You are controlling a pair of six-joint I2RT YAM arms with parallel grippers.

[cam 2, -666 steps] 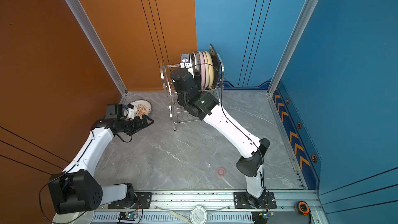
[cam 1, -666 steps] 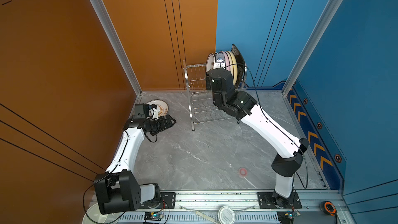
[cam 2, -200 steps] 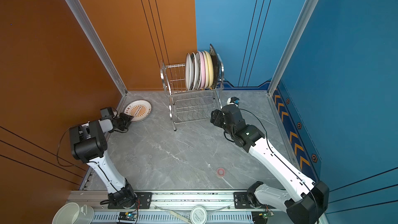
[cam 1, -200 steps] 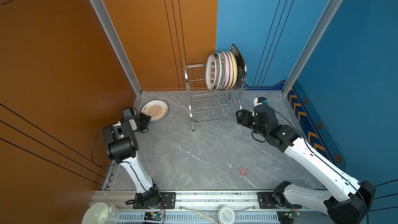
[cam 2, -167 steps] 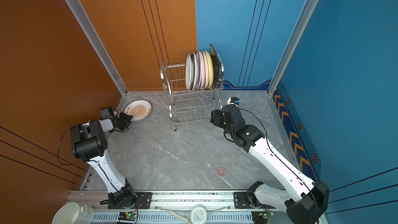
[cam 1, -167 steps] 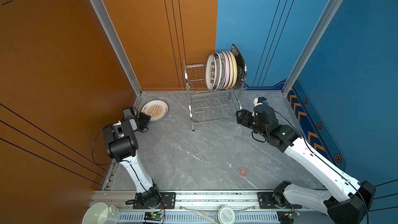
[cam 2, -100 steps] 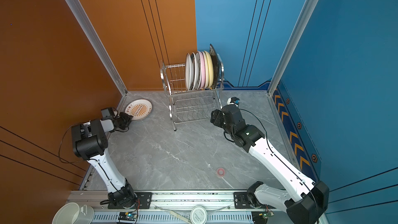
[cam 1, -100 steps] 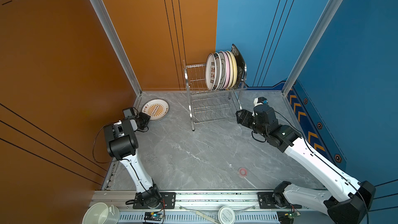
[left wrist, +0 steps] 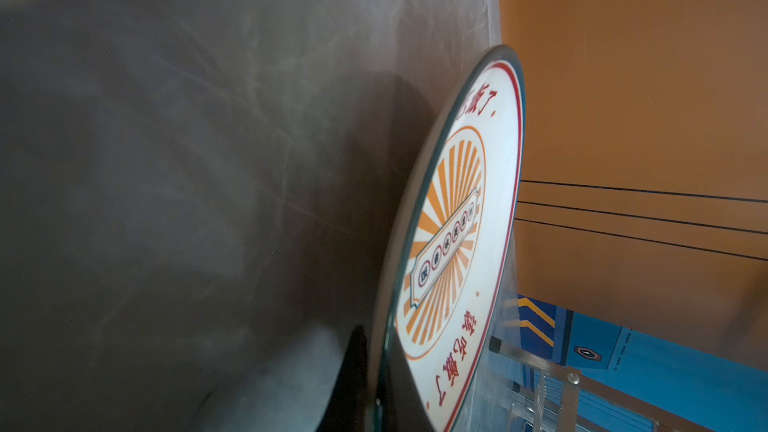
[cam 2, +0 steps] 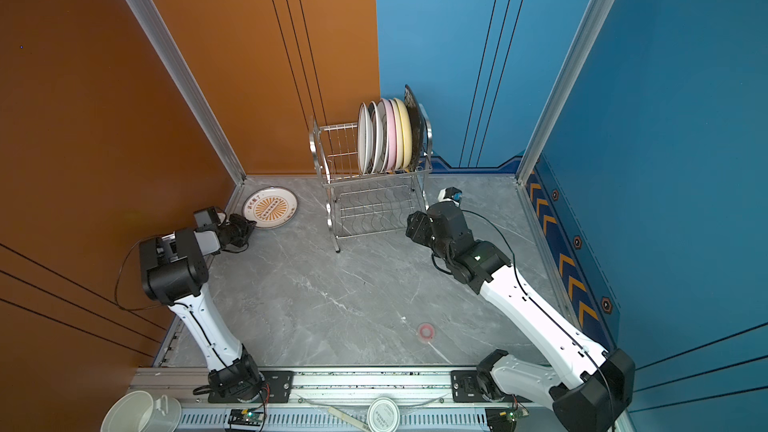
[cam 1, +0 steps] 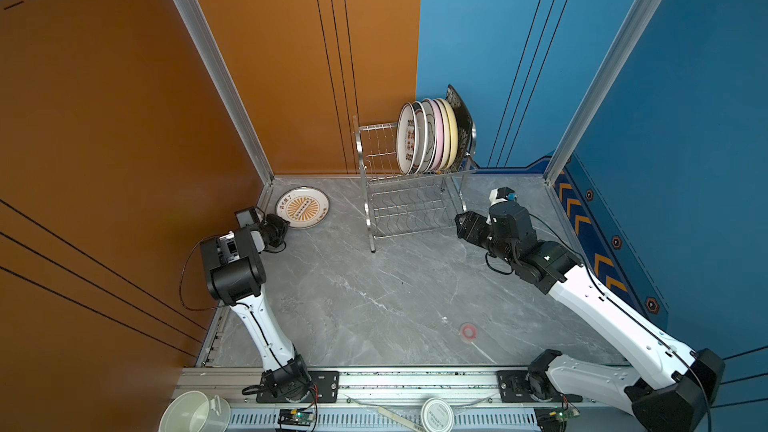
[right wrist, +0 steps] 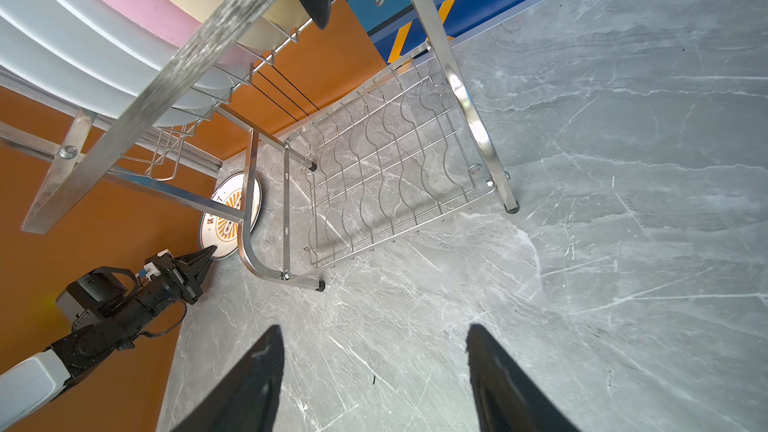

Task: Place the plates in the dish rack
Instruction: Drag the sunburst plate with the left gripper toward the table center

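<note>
A white plate with orange and red print [cam 1: 302, 212] [cam 2: 270, 207] lies on the grey floor near the back left corner. My left gripper [cam 1: 281, 224] [cam 2: 247, 226] is shut on its near rim. In the left wrist view the plate [left wrist: 457, 222] shows at a steep slant right of centre, its rim pinched in the gripper [left wrist: 374, 388]. The steel dish rack [cam 1: 376, 151] [cam 2: 332, 147] stands at the back, with several plates [cam 1: 432, 135] [cam 2: 386, 135] upright in its upper tier. My right gripper [cam 1: 463, 226] [right wrist: 374, 330] stands open and empty, raised beside the rack's right side.
The rack's wavy lower shelf [right wrist: 395, 168] holds nothing. Orange and blue walls close in the floor on three sides. A white jug [cam 1: 193, 413] and a round lid [cam 1: 437, 413] sit outside the front rail. A small red ring [cam 1: 468, 331] marks the floor.
My left gripper's jaws have closed on the printed plate's rim over the last second. The right arm, earlier up at the rack, has pulled back and since stayed still.
</note>
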